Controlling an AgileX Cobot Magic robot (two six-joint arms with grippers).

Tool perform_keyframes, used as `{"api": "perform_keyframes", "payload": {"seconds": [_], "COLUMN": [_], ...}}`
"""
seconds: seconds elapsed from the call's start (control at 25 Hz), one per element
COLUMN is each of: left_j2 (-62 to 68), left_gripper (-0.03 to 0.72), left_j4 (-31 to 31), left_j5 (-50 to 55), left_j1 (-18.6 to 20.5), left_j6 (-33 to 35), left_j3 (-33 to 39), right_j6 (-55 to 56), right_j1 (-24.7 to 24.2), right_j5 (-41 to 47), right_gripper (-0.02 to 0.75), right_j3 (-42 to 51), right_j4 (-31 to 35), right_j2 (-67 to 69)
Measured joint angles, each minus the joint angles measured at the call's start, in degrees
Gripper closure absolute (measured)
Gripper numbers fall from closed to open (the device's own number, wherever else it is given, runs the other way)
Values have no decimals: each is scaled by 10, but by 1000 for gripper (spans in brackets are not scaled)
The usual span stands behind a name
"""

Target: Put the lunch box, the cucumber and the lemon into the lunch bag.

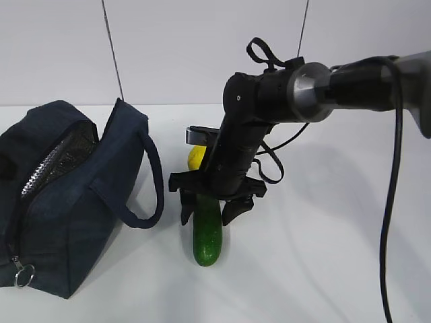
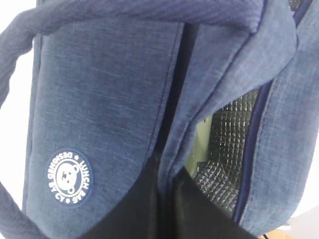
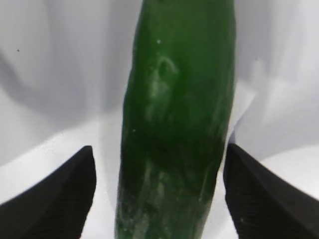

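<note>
Because the cucumber (image 1: 207,232) goes next, the right gripper (image 1: 209,208) straddles it, spread; left gripper (image 2: 164,209) apparently pinches the lunch bag (image 1: 60,202) open.

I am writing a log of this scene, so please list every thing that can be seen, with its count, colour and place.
lunch bag: one, dark navy, left on the table, unzipped, silvery lining showing
ring pull: one, silver, at the bag's near lower corner
cucumber: one, dark green, lying on the table right of the bag
lemon: one, yellow, behind the cucumber, partly hidden
table: one, white
right gripper: one, black, open, fingers either side of the cucumber
left gripper: one, black, closed on the bag's opening edge
</note>
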Motion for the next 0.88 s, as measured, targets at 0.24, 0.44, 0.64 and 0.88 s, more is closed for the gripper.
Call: {"api": "perform_keyframes", "payload": {"seconds": [0.24, 0.44, 0.64, 0.88], "left_j2": [0, 0, 0, 0], "left_gripper": [690, 690, 690, 690], "left_j4": [0, 0, 0, 0], "left_j5": [0, 0, 0, 0], "left_j1": [0, 0, 0, 0], "left_j6": [0, 0, 0, 0], "left_j3": [0, 0, 0, 0], "right_j6": [0, 0, 0, -1], "right_j1": [0, 0, 0, 0], "right_j5": [2, 1, 1, 51], "right_gripper": [312, 363, 369, 370], "right_j3": [0, 0, 0, -3], "right_j4": [-1, -13, -17, -17], "right_j2": [1, 1, 1, 1]}}
